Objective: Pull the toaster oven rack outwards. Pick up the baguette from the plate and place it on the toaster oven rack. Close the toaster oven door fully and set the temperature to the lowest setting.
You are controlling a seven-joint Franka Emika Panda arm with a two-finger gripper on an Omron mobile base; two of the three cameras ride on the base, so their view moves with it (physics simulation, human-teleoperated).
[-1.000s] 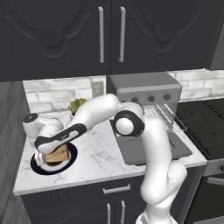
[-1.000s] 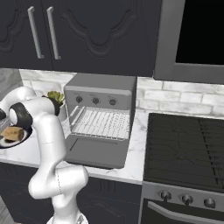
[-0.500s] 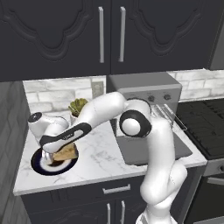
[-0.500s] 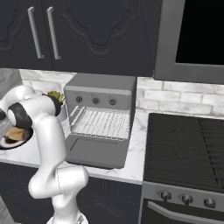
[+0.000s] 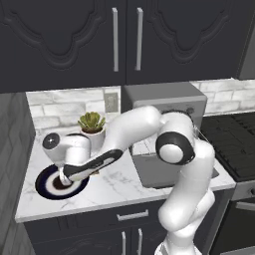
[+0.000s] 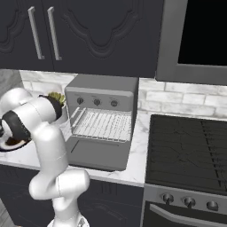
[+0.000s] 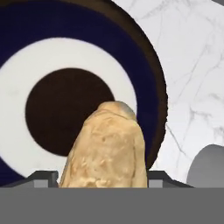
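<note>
The navy plate (image 5: 46,185) (image 7: 26,26) with its white ring and brown centre lies on the counter's left end; its rim also shows in the right base view (image 6: 8,145). My gripper (image 5: 63,175) (image 7: 103,177) hangs just over it, shut on the golden baguette (image 7: 105,148), whose crust fills the space between both fingertips. In the left base view the hand hides most of the bread. To the right stands the grey toaster oven (image 5: 164,99) (image 6: 102,88). Its door (image 6: 99,153) (image 5: 149,174) is folded down flat and the wire rack (image 6: 104,124) is pulled out over it.
A small potted plant (image 5: 91,124) (image 6: 55,98) stands behind the plate against the tiled wall. The dark stove (image 6: 190,146) (image 5: 234,144) sits right of the oven. Dark cabinets hang overhead. Bare marble counter (image 5: 114,184) lies between plate and oven door.
The hand has risen a little and shifted slightly right over the plate. Its jaws narrowed onto the baguette and have held still since.
</note>
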